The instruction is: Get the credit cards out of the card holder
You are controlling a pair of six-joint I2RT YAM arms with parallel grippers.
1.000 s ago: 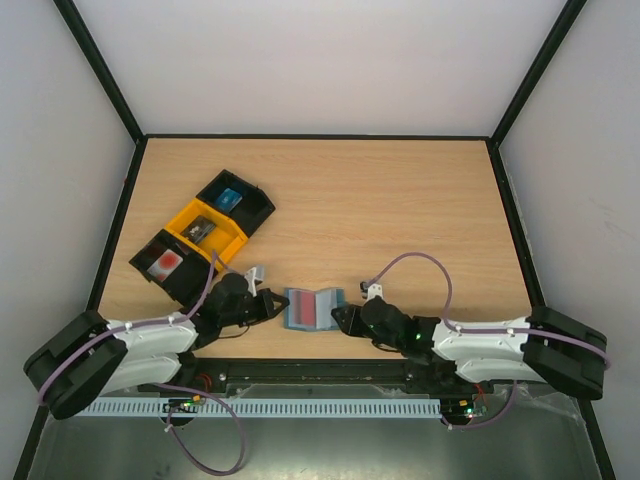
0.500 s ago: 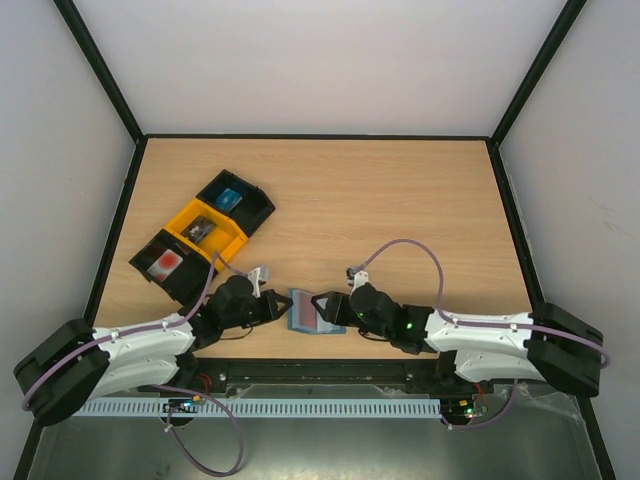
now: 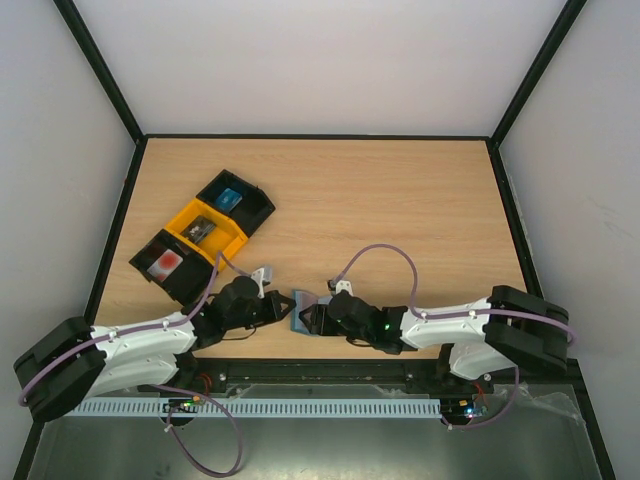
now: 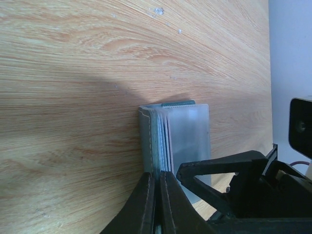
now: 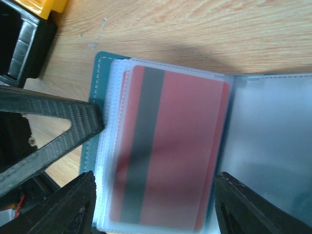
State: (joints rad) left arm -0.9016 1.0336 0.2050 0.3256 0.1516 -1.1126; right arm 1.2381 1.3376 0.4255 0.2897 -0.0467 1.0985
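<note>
Right arm has swung left over the small blue-grey soft bifold card holder [image 5: 100,92], with its jaws wider than a second ago. Right gripper [image 5: 155,178] is open, fingers straddling the holder, gripping nothing. Left gripper [image 4: 156,195] is closed, pinching the holder's left cover edge. Holder lies open on the wooden table [image 3: 400,220] at its near edge, between both arms. Cards visible: one red plastic card [image 5: 187,146] with a dark grey stripe, still in its clear sleeve. Trays at far left: two black rectangular trays [image 3: 237,200] [image 3: 165,263] and one yellow tray [image 3: 205,232].
</note>
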